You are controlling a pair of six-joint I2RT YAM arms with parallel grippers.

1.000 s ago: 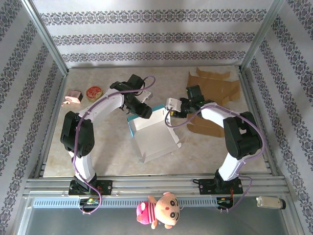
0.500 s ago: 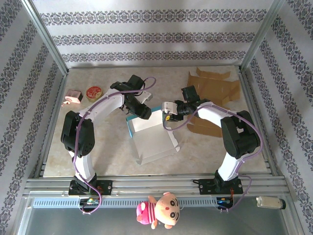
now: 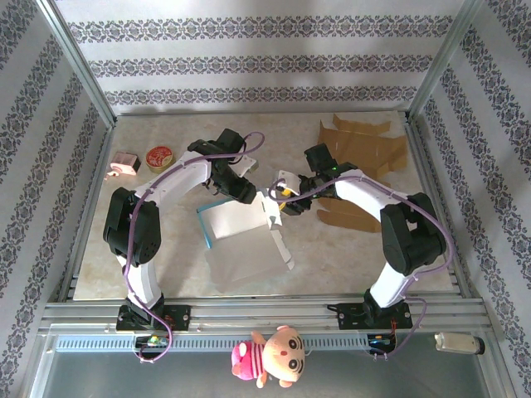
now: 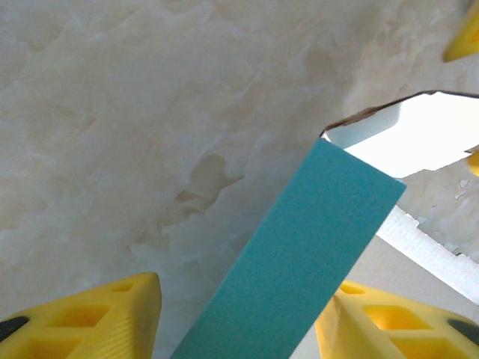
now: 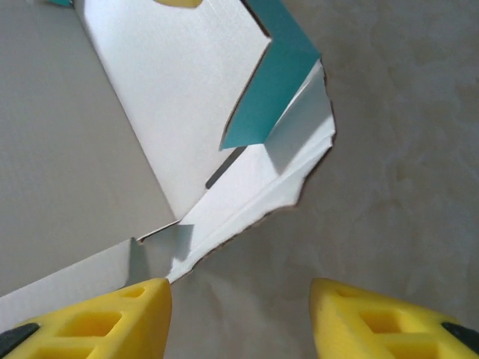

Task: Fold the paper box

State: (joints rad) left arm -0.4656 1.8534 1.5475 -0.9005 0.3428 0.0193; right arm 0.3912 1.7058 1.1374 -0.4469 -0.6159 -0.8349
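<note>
Mid-fold: the paper box [image 3: 245, 240] lies half-formed mid-table [image 3: 348, 257] between the arms. Left gripper [image 3: 246, 191] straddles the teal flap [image 4: 299, 262], pinch unclear. Right gripper [image 5: 239, 299] is spread and empty at the box corner. Next move probably: stand the side wall up.

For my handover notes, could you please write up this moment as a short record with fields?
paper box: mid-table, partly folded, white inside, teal outside
left fingers: apart, teal flap between them
right fingers: apart, beside a white box flap, holding nothing
brown cardboard sheets: far right, apart from the box
round tin: far left
</note>
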